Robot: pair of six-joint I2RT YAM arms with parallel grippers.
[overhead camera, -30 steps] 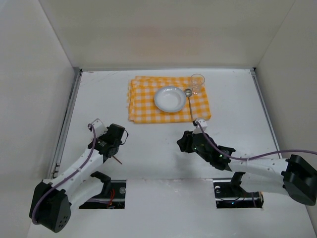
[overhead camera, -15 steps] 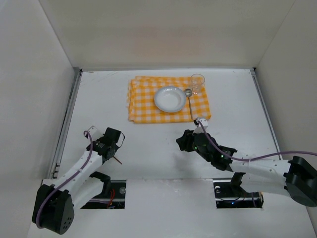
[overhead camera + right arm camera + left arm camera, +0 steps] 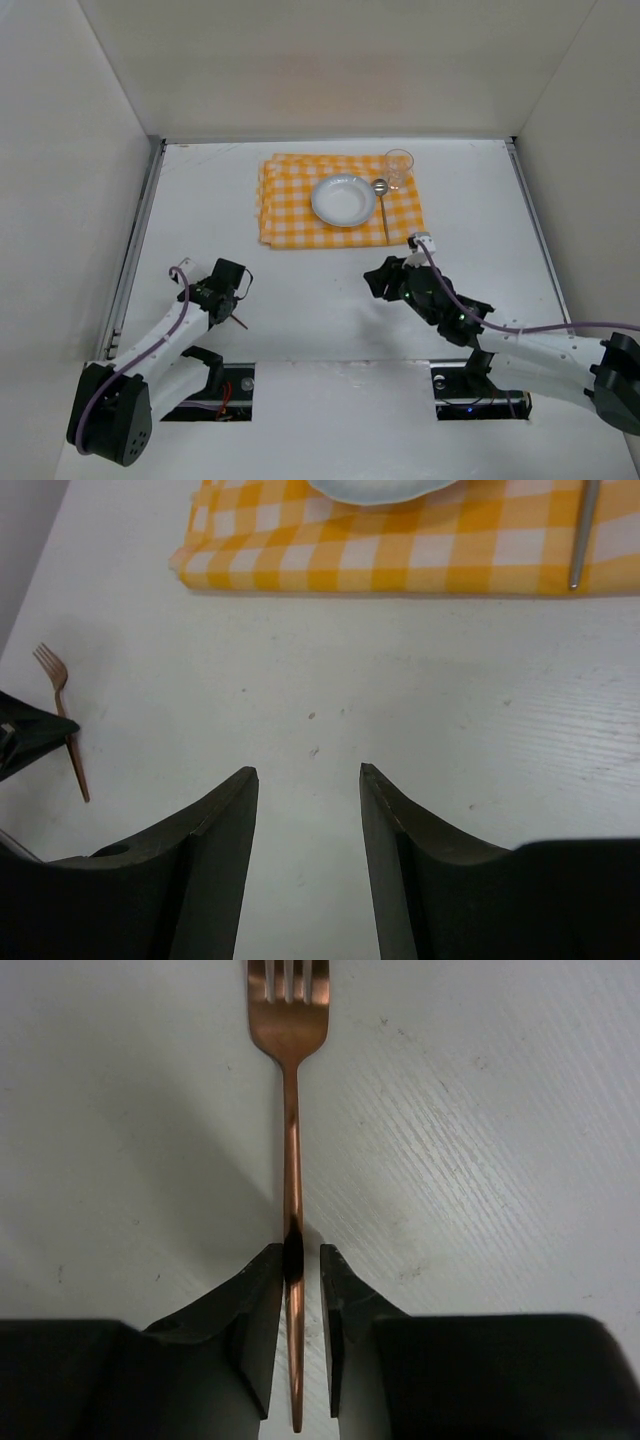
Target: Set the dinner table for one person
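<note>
Large flat matte white rectangular bench (image 3: pixel 200 200) spans scene under both arms. Left hand (image 3: pixel 298 1260) low at near-left, fingers narrowly apart astride handle of slim copper-coloured metal fork (image 3: pixel 291 1140) lying flat on bench. One finger touching handle, gap at other. Right hand (image 3: pixel 308 775) apart, empty, above bare bench near orange-and-white checked cloth mat (image 3: pixel 400 550).

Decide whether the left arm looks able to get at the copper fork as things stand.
Probably yes. The left gripper straddles the handle of the fork, one finger on each side, and nothing else lies near it on the table. The fork lies flat, so the hold may be shallow.
</note>
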